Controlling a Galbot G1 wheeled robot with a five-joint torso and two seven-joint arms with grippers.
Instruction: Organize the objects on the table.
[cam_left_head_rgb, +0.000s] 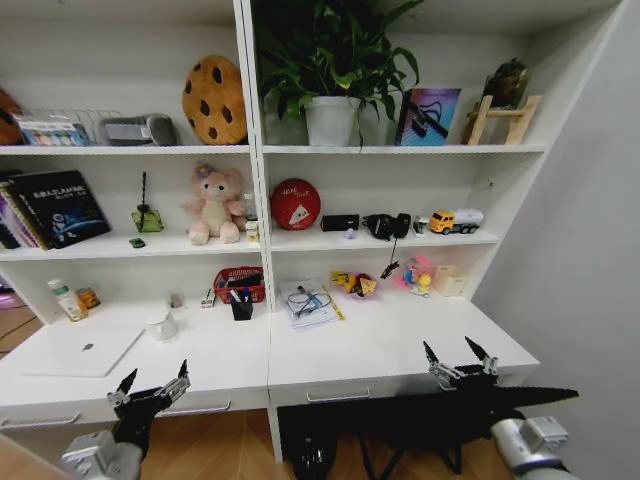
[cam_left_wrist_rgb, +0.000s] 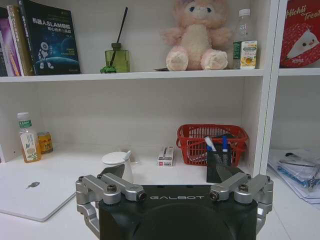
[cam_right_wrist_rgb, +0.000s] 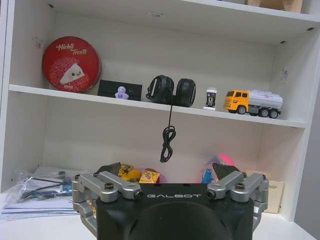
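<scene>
Facing red basket, left wrist

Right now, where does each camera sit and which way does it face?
Head view: high, looking down at the white desk and shelves; left pincer and right pincer both open.
Left wrist view: behind its own pincer, facing the red basket, also in the head view.
Right wrist view: behind its own pincer, facing the headphones.

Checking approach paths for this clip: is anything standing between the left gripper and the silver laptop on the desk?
Nothing visible. The left gripper hovers open at the desk's front edge, and only bare desk lies between it and the closed laptop.
</scene>
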